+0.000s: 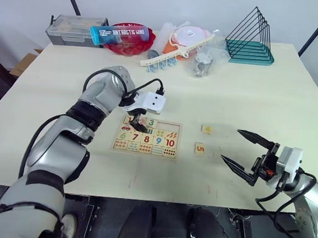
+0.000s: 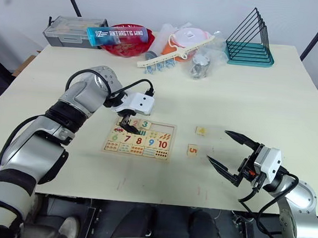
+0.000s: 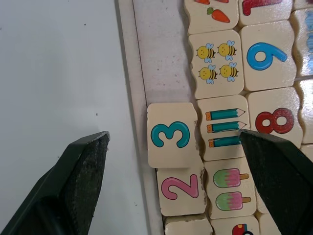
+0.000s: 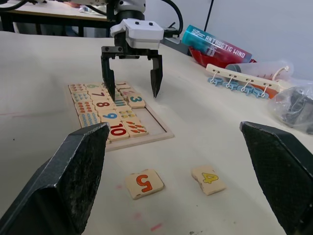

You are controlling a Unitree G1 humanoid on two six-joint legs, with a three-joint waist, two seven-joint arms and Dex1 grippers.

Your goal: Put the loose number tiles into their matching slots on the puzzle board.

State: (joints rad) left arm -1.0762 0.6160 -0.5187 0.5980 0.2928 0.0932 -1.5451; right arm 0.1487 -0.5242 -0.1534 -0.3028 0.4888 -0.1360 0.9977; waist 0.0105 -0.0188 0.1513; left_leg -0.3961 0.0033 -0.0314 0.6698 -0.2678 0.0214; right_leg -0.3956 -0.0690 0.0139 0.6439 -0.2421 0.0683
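So the flat pale-wood puzzle board point(image 1: 146, 137) with the colourful numbers sits near the middle of the cream table point(image 1: 270, 100). The left gripper point(image 4: 131, 91) hangs right over the board's top row with its 2 black fingers spread wide, holding nothing. Straight below it, the small square wooden tile with the teal 3 point(image 3: 170, 134) lies in the top row, a bit skewed and poking over the board's outer rim. The pink 2 tile point(image 3: 180, 187) sits next to it in the same row. On the 3's other side the recessed plain-wood slots point(image 3: 161, 54) are bare.

2 tiles are off the board, lying flat on the table to its right: the one with the orange-red 5 point(image 4: 144, 183) closer to the board, the one with the yellow 4 point(image 4: 209, 179) a little farther back. They're near each other, not touching.

The right gripper point(image 1: 248, 156) hovers well up by the table's near edge, right of the 5 tile, fingers wide apart and empty.
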